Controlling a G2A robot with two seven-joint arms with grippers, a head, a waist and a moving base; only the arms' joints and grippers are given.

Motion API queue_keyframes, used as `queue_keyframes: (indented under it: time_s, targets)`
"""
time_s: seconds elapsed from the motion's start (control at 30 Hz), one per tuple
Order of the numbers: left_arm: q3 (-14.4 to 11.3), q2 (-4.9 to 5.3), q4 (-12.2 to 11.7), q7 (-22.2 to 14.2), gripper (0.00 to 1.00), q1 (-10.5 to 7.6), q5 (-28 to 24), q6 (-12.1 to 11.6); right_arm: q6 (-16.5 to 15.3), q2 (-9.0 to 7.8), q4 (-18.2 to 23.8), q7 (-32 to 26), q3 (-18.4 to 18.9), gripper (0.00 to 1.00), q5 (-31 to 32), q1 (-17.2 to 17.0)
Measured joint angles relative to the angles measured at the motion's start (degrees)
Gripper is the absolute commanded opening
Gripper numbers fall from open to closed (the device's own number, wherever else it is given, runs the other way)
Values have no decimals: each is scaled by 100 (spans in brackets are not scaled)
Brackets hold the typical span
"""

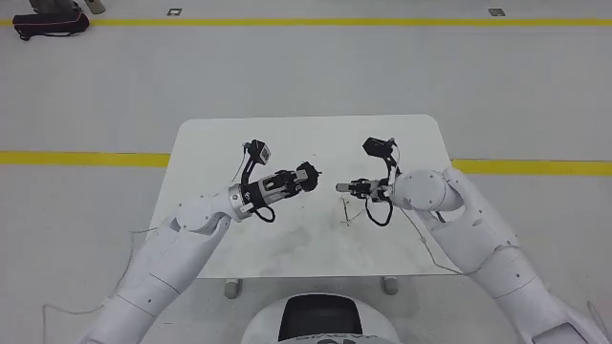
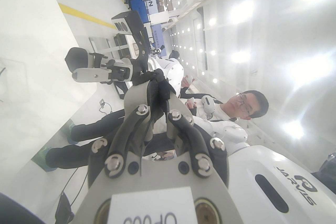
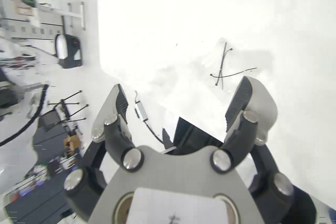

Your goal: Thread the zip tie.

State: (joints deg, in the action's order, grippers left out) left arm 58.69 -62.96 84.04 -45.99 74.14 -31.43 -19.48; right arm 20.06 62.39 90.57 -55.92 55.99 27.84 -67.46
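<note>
**Two claws over a white desk, zip ties lying loose**

The white desk [image 1: 206, 153] stands on a pale grey floor [image 1: 306, 76] crossed by two yellow lines [image 1: 287, 22]. A black bag [image 1: 48, 25] lies on the floor well beyond the desk's far left corner. A few black zip ties [image 3: 220, 75] lie crossed on the desk surface, near the right claw [image 3: 183, 101] and apart from it. That claw's fingers are spread wide with nothing between them. The left claw [image 2: 157, 86] hangs close by over the desk's middle, fingers pressed together. Whether it pinches anything cannot be told.
</note>
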Motion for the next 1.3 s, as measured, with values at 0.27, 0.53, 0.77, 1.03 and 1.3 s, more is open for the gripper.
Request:
queue_keyframes:
  time_s: [0.27,0.53,0.77,1.03,1.3]
  targets:
    - [0,0,0,0,0,0,0,0,-59,236,-282,-294,81,100,1006,1]
    - [252,79,175,399,0,133,476,191,-58,232,-282,-292,78,100,996,4]
    - [837,242,633,406,0,553,675,359,-58,232,-282,-292,78,100,996,4]
    - [1096,319,852,-44,0,795,354,385,-58,232,-282,-292,78,100,996,4]
    - [1093,318,849,-31,0,793,362,385,-57,270,-177,-314,-5,100,1678,-3]
